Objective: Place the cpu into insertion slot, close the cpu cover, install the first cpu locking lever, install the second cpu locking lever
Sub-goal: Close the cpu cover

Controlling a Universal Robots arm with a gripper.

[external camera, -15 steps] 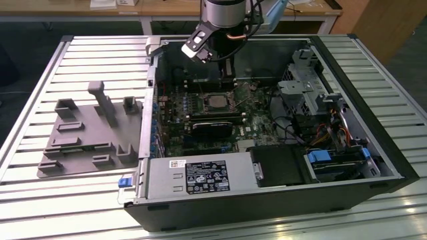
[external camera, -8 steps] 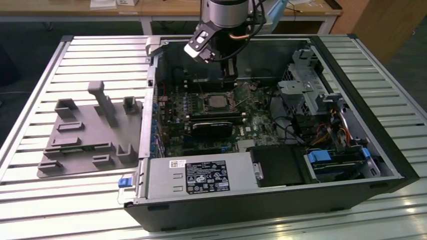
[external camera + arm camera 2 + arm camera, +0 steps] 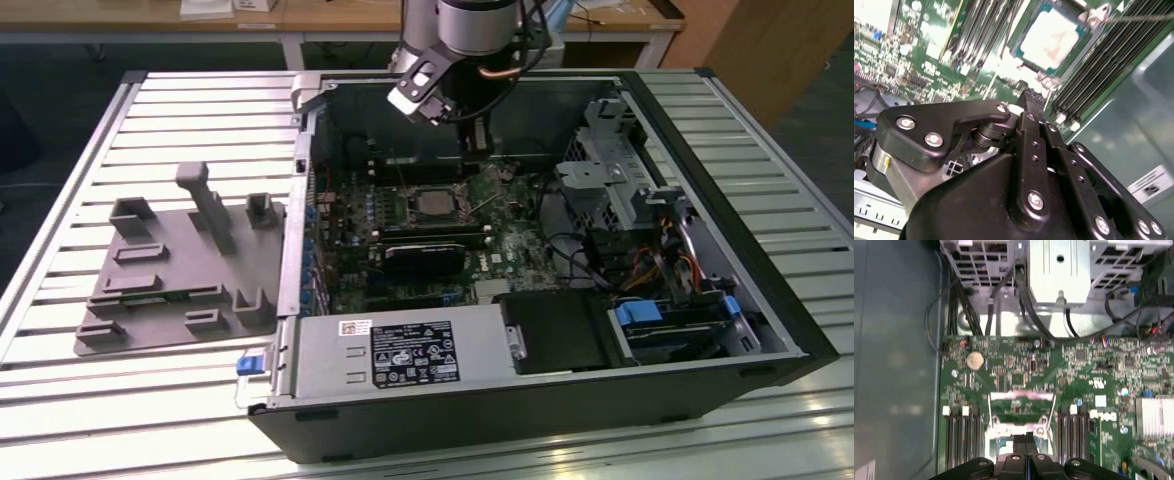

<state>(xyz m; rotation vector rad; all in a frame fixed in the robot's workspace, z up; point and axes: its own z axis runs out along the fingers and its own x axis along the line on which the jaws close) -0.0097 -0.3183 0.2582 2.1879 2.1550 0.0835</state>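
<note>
Just beside the cpu [image 3: 1050,39] lying in the insertion slot [image 3: 1017,50], the gripper [image 3: 1033,99] hovers, fingers pressed together, nothing between them.

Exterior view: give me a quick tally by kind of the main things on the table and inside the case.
computer case: 1
grey fixture tray: 1
power supply: 1
black card: 1
cpu: 1
gripper: 1
Total: 6
</note>
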